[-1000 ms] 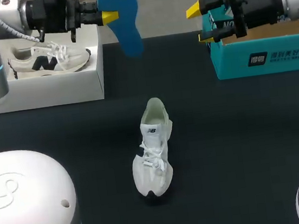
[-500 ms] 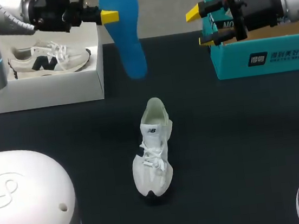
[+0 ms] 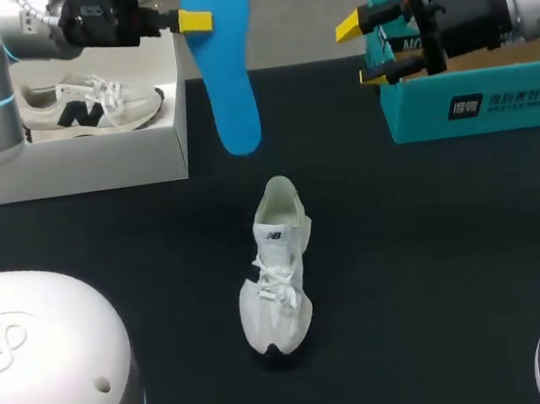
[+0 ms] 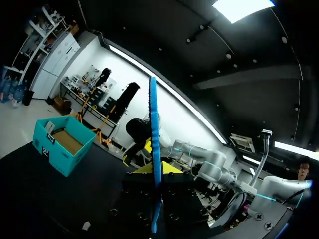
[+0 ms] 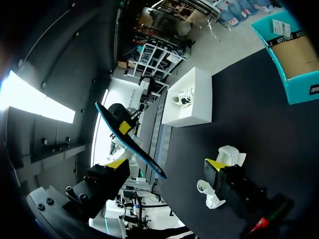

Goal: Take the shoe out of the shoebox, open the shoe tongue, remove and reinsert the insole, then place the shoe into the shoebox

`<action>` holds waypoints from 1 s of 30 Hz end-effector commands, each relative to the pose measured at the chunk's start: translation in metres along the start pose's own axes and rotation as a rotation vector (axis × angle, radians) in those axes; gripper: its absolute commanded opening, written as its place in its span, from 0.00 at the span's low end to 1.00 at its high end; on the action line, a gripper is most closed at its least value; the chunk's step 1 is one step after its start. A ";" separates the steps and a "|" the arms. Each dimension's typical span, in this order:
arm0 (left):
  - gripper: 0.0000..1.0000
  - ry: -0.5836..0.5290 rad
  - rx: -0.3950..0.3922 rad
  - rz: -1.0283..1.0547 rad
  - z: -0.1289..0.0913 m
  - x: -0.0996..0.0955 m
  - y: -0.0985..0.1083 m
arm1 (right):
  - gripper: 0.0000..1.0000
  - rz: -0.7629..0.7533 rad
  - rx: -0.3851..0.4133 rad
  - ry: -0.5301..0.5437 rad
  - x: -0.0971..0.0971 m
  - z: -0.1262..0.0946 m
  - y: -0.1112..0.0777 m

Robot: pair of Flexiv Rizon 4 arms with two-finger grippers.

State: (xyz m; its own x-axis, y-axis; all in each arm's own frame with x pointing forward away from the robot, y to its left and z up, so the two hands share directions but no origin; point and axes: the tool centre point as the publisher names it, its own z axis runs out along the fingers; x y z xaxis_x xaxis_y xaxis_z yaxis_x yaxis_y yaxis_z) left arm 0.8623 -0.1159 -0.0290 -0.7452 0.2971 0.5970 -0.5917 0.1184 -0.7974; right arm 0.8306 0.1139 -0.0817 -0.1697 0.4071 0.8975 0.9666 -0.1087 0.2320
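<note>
— When you look down from overhead, where is the white shoe (image 3: 279, 275)?
— Middle of the table (image 3: 456, 268), on the black top, toe toward the near edge, heel toward the far one. Nothing is touching it.
— And the insole?
— The blue insole (image 3: 224, 70) hangs in the air above the far edge, beyond the heel. The left gripper (image 3: 194, 21) is pinched on its upper part. The right gripper (image 3: 362, 49) is spread wide with nothing in it, just beside the teal shoebox (image 3: 475, 103) at the far right corner. At the far left corner there's a white box (image 3: 97, 154) with a second shoe (image 3: 90, 103) in it.
— What about the left wrist camera?
— It shows the insole (image 4: 153, 124) edge-on, a thin blue line rising out of the left gripper (image 4: 154, 172), which is clamped on it from both sides. The teal shoebox (image 4: 62, 144) sits ahead and off to one side, open-topped and brown inside.
— And the right wrist?
— The right gripper (image 5: 166, 163) gapes, fingers well apart and empty. One finger partly hides the white shoe (image 5: 209, 195) on the table. Ahead, the insole (image 5: 130, 143) slants in the left gripper (image 5: 124, 128). Farther off are the white box (image 5: 192, 104) and the teal shoebox (image 5: 294, 64).
</note>
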 end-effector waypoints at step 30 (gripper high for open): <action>0.00 -0.044 0.204 -0.692 0.010 -0.020 0.016 | 1.00 -0.175 -0.024 -0.246 0.026 -0.018 0.028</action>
State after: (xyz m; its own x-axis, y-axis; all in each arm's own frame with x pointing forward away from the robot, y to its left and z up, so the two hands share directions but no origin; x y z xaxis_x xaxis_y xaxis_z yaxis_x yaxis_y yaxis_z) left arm 0.8618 -0.1264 -0.0469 -0.1920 0.1725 0.9661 -0.9747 0.0815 -0.2082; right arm 0.8475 0.1044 -0.0641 -0.2932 0.5293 0.7962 0.9177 -0.0778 0.3897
